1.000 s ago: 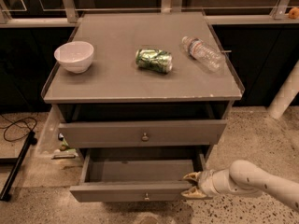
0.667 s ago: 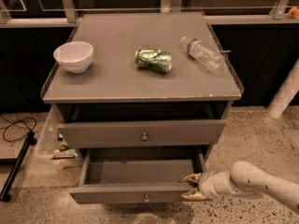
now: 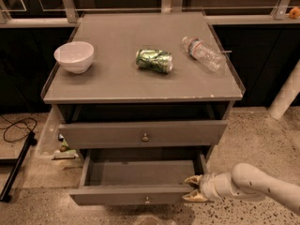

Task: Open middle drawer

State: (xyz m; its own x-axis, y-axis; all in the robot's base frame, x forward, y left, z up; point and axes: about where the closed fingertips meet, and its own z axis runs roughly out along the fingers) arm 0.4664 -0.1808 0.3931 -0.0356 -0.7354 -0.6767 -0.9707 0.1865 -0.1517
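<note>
The middle drawer [image 3: 140, 172] of the grey cabinet is pulled out, showing its shallow empty grey box. Its front [image 3: 117, 196] carries a small round knob [image 3: 147, 200]. My gripper [image 3: 193, 189] is at the right end of that drawer front, low on the right. Its two tan fingertips [image 3: 192, 179] are spread apart, one above and one below the front's top edge. The white arm [image 3: 262, 186] comes in from the lower right. The drawer above [image 3: 93, 134], with its own knob [image 3: 145, 137], stands a little way out.
On the cabinet top [image 3: 112, 78] stand a white bowl [image 3: 74, 56], a crushed green can [image 3: 154, 60] and a clear plastic bottle [image 3: 202, 53] lying on its side. A black cable [image 3: 16, 128] and stand lie on the floor to the left. A white post [image 3: 286, 95] leans at the right.
</note>
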